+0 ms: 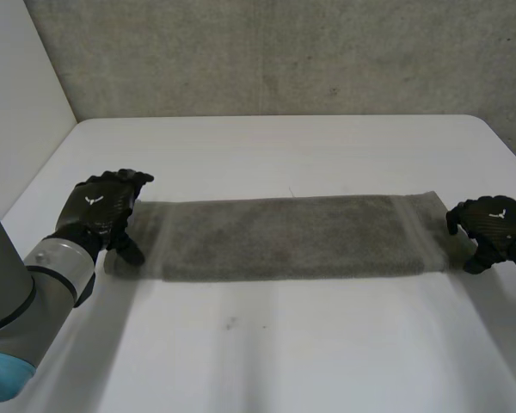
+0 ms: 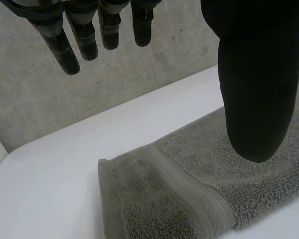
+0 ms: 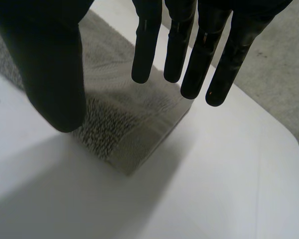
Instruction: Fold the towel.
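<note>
On the white table point(image 1: 267, 344), across its middle: grey towel point(image 1: 284, 237), spread flat as one long strip, with a woven band near each short end. Ran from the left robot hand point(image 1: 103, 211) at one short end to the right robot hand point(image 1: 494, 225) at the other. Left robot hand: poised over its end of the towel, fingers point(image 2: 84, 35) straight and set well apart from the thumb point(image 2: 254, 89), the banded end lying below the gap; gripped nothing. Right robot hand: likewise spread, fingers point(image 3: 179, 45) straight and side by side, thumb point(image 3: 45, 64) wide of them, a corner of the towel below the gap; pinched nothing. Could not tell whether the right hand's fingertips touched the cloth; the left hand's were clear of it. Behind the table, a grey wall point(image 1: 284, 52).
</note>
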### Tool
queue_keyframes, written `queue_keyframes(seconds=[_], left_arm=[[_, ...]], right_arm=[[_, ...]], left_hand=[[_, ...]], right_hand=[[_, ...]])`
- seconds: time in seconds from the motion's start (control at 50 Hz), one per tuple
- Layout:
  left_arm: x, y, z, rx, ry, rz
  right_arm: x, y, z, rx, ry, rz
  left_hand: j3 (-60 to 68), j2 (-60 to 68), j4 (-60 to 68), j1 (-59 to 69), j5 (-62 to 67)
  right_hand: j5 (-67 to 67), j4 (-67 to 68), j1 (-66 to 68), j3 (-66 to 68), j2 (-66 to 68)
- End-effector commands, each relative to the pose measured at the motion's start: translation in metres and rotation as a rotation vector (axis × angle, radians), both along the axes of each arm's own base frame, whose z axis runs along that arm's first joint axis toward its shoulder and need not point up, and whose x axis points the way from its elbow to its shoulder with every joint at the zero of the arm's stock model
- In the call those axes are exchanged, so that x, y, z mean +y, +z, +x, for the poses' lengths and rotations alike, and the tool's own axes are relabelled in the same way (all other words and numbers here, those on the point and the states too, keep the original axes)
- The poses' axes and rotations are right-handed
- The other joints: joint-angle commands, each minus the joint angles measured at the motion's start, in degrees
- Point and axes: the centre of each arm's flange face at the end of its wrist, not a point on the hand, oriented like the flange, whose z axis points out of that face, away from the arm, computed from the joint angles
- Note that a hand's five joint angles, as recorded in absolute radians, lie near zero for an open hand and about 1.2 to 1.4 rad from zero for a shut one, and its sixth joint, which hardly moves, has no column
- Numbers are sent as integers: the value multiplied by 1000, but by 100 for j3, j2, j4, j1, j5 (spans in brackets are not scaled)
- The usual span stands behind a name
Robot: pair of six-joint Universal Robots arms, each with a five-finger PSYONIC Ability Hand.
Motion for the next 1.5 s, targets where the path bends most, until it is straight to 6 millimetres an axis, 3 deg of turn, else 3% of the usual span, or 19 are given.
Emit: queue_keyframes(seconds=[0.02,0.22,0.36,0.48,0.7,0.76,0.8,0.86,0.92,0.96,0.98,1.02,1.08,1.12,1.14,1.18,1.34,1.46,1.5], left_arm=[[3,-4,1,-9,-3,10],[5,-5,-1,-11,-9,16],[5,-5,-1,-11,-9,16],[5,-5,-1,-10,-9,15],[7,-4,0,-10,-7,15],[7,-2,1,-8,-7,7],[7,0,1,-7,-6,3],[7,5,0,-2,-6,-13],[7,12,0,5,-6,-37],[7,20,1,10,-6,-56],[7,20,1,10,-6,-56],[7,27,0,14,-7,-66],[8,30,0,13,-7,-66],[8,34,-1,15,-8,-69],[8,34,-1,15,-8,-69],[6,37,-2,19,-8,-81],[0,35,-6,20,-16,-79],[-6,28,-14,17,-34,-65],[-9,29,-19,19,-45,-69]], right_arm=[[-5,-17,-1,4,5,8],[-10,-28,-2,35,15,-13],[-16,-34,-4,37,14,-18],[-23,-29,-12,54,-18,-44],[-54,4,-107,186,-296,-133],[-59,19,-111,262,-300,-167],[-60,27,-100,262,-273,-189],[-57,73,-31,196,-161,-321],[-52,85,-9,165,-124,-353],[-37,99,40,102,-7,-393],[-37,99,40,102,-6,-393],[-9,100,100,61,157,-408],[10,95,132,49,254,-404],[51,77,189,20,431,-384],[52,77,189,20,431,-384],[89,58,228,-5,565,-350],[148,-6,275,13,751,-208],[155,-10,276,1,759,-179],[154,8,274,-53,729,-173]], left_hand=[[43,48,30,-29,-185],[43,48,30,-29,-185],[43,48,30,-29,-185],[43,48,30,-29,-185],[43,48,30,-29,-185],[43,48,30,-29,-185],[43,48,30,-29,-185],[43,48,30,-29,-185],[43,48,30,-29,-185],[43,48,30,-29,-185],[43,48,30,-29,-185],[43,48,30,-29,-185],[43,48,30,-29,-185],[43,48,30,-29,-185],[43,48,30,-29,-185],[43,48,30,-29,-185],[43,48,30,-29,-185],[43,48,30,-29,-185],[43,48,30,-29,-185]], right_hand=[[783,614,652,614,680],[1742,1572,1610,1572,1639],[4707,4537,4575,4537,4604],[4713,4544,4582,4544,4610],[4713,4544,4582,4544,4610],[4713,4544,4582,4544,4610],[4713,4544,4582,4544,4610],[4713,4544,4582,4544,4610],[4713,4544,4582,4544,4610],[4713,4544,4582,4544,4610],[4713,4544,4582,4544,4610],[4713,4544,4582,4544,4610],[4713,4544,4582,4544,4610],[4713,4544,4582,4544,4610],[4713,4544,4582,4544,4610],[4713,4544,4582,4544,4610],[4713,4544,4582,4544,4610],[4500,4331,4369,4331,4397],[-2122,-2291,-2253,-2291,-2225]])
